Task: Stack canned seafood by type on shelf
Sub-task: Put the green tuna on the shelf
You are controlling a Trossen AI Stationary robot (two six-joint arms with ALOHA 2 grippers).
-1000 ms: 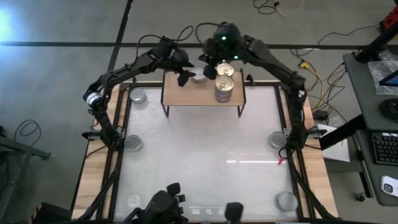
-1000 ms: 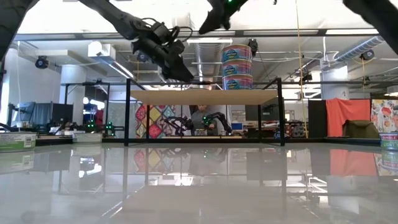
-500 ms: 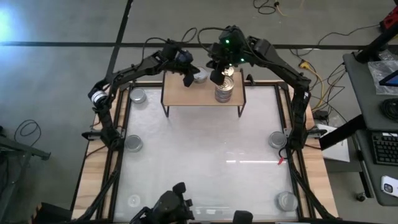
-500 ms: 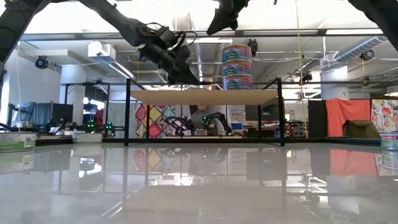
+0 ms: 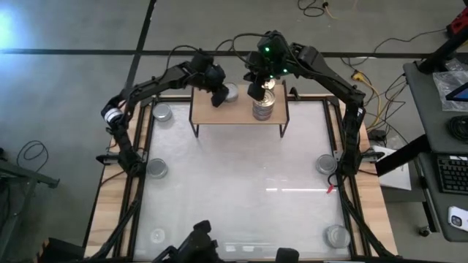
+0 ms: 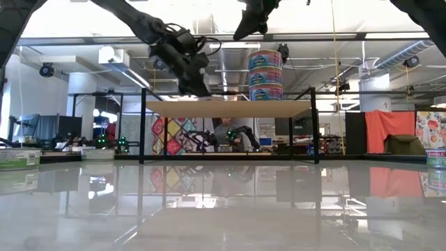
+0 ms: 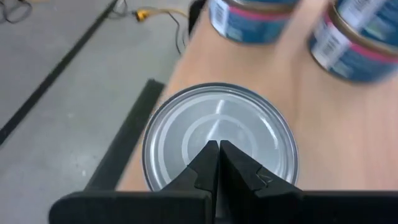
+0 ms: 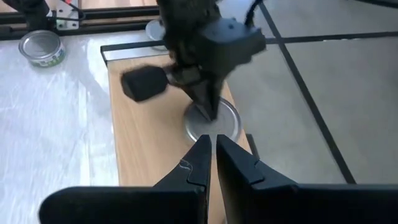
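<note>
The shelf (image 5: 238,111) stands at the table's far edge. A silver-topped tin (image 7: 217,140) rests on its base near the middle of the shelf's far edge. My left gripper (image 7: 217,147) is shut, and its tips point down at the middle of that tin's top (image 8: 211,121). Teal-labelled, gold-topped tins (image 6: 265,73) stand stacked on the shelf's right part (image 5: 264,106). My right gripper (image 8: 210,140) is shut and empty. It hovers high above the shelf beside the stack (image 5: 256,89). My left gripper's shut fingertips (image 8: 207,112) stand over the centre of the silver tin's top (image 7: 186,134), coming from above and slanting down. Whether they touch the top I cannot tell. The tin sits upright on the shelf.
Loose tins lie on the white table: two at the left (image 5: 161,112) (image 5: 157,168), one at the right (image 5: 325,164) and one at the near right (image 5: 337,235). The middle of the table is bare. Both arms crowd the shelf's far side.
My left gripper has shut and come down a little over the silver tin, which has stayed on the shelf. My right gripper has moved slightly toward the stack and now holds still above it.
</note>
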